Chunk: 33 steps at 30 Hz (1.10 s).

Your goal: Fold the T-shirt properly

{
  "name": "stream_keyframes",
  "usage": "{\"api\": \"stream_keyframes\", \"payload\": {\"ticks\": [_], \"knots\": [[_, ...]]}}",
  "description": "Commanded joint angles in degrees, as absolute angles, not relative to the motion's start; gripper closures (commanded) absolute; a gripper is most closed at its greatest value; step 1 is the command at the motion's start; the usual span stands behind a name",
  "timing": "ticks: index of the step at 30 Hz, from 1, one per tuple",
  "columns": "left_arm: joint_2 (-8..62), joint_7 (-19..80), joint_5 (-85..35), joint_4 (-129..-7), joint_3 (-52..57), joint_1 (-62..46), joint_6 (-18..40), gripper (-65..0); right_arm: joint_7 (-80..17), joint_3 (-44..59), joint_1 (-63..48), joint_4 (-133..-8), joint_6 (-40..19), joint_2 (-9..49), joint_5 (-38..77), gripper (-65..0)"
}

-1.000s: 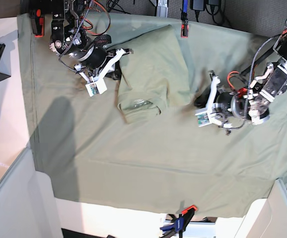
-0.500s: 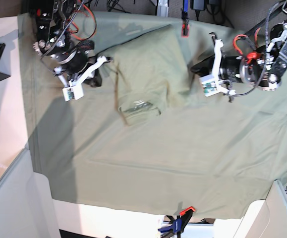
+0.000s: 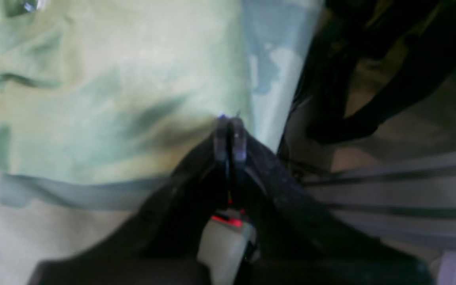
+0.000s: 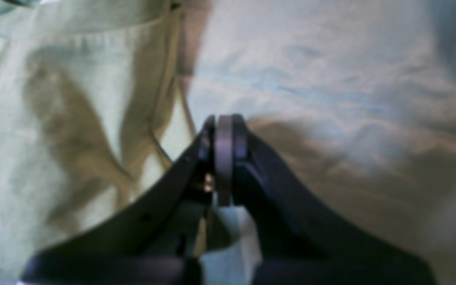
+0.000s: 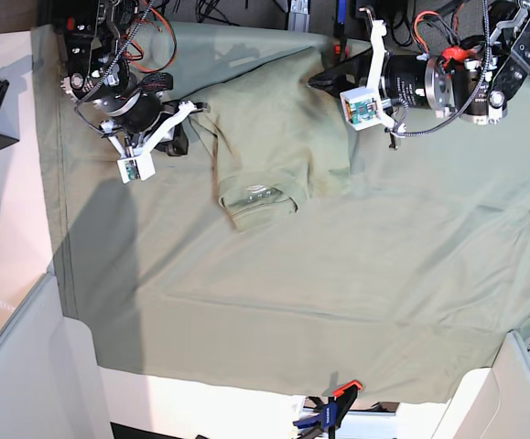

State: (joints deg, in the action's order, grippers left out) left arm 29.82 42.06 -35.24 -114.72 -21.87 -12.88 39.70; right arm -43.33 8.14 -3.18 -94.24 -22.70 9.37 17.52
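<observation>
Lying folded on the tablecloth (image 5: 338, 274) toward the far edge of the table, the T-shirt (image 5: 278, 137) is seen with its collar (image 5: 257, 199) turned toward the near side. The left gripper (image 5: 324, 80) is held at the shirt's far left corner with jaws closed on the fabric. The right gripper (image 5: 178, 142) is closed and empty, just beside the shirt's right edge.

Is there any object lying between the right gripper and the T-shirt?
Nothing visible does. The right gripper, shut, is right beside the T-shirt at its edge, with only the tablecloth under them.
</observation>
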Motion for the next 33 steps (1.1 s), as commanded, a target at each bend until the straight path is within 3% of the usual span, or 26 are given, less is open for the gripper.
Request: {"api": "stream_keyframes", "payload": {"ticks": [1,16,26,33], "knots": [[29.98,40.93,-35.66,-115.18,-22.50,-12.73,40.00,0.0,-42.24,8.40,-2.42,-94.96,-22.94,9.65,18.04,0.0],[23.46,37.50,-24.38,-105.19,-30.04,-10.72,40.00,0.0,-42.87,8.38,-2.39,-94.91,-22.94,8.40,19.11,0.0],[24.18,37.08,-20.71,-97.17,-30.02,-3.14,40.00,0.0,-42.87,8.40,-2.42,-94.91,-22.94,8.43,19.09,0.0],[29.43,37.04,-20.73,-95.66,-29.98,3.16,40.00,0.0,-42.92,8.40,-2.42,-94.91,-22.94,8.40,19.09,0.0]]}}
